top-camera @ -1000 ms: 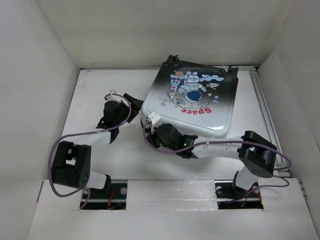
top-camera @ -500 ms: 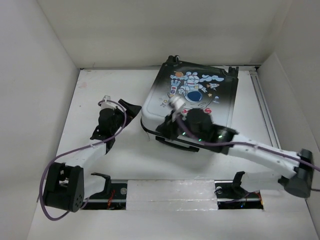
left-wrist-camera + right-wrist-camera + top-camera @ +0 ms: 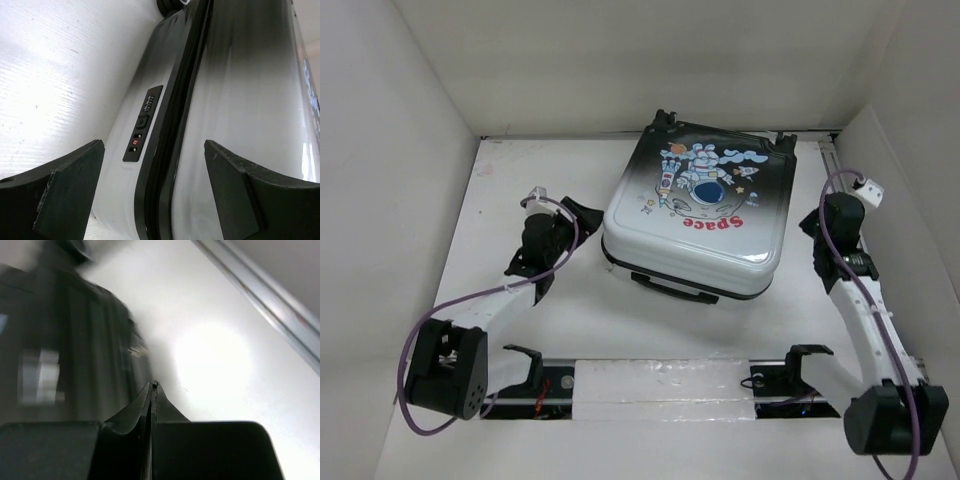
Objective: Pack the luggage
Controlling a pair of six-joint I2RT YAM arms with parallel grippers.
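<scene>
The luggage point(image 3: 695, 215) lies flat and closed in the middle of the table, astronaut and red "Space" print up, carry handle point(image 3: 672, 287) on its near side. My left gripper point(image 3: 577, 216) is open beside its left edge, not touching it. In the left wrist view the luggage point(image 3: 235, 90) fills the space ahead, with its black zipper seam and combination lock point(image 3: 143, 123) between the spread fingers of the left gripper point(image 3: 154, 148). My right gripper point(image 3: 809, 226) is shut and empty, just right of the case. The right wrist view is blurred: the right gripper point(image 3: 154, 386) has its fingers pressed together, the luggage point(image 3: 75, 340) a dark shape at left.
An aluminium rail point(image 3: 850, 225) runs along the table's right side, also seen as the rail point(image 3: 260, 295) in the right wrist view. White walls enclose the table on three sides. Purple cables point(image 3: 470, 290) loop off both arms. A mounting rail point(image 3: 660, 380) spans the near edge.
My right arm swung from the luggage's near left corner, over its lid, to its right side, opening briefly and shutting again. My left gripper stayed near the left edge, its jaws narrowing slightly.
</scene>
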